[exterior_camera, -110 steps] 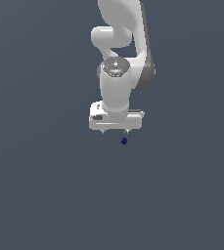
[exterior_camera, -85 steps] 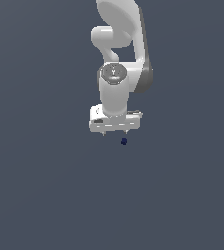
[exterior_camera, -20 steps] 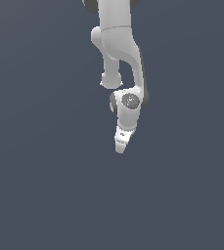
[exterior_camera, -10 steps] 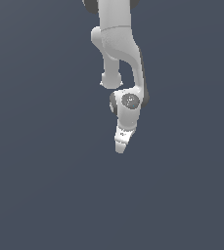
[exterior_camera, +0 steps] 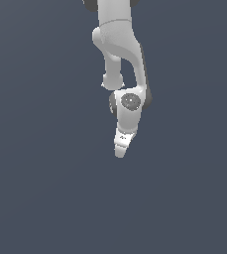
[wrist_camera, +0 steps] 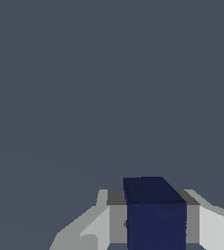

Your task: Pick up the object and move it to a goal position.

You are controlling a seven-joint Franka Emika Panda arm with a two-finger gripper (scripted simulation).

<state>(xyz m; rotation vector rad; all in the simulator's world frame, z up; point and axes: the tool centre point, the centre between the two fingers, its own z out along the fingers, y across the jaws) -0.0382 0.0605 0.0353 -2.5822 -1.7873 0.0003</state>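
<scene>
In the wrist view a dark navy-blue block, the object (wrist_camera: 155,212), sits between my two white fingers (wrist_camera: 96,224), which press on its sides. In the exterior view my white gripper (exterior_camera: 120,153) points down and is seen edge-on below the arm; the object is hidden there behind the fingers. The gripper is shut on the object and holds it over the plain grey surface.
The white arm (exterior_camera: 120,59) rises to the top of the exterior view. All around is a plain dark grey surface (exterior_camera: 45,188) with no other objects or edges in view.
Since the earliest frames the gripper has turned edge-on, come down over the navy object and closed on it. Over the last second the arm and gripper shift slightly left in the exterior view.
</scene>
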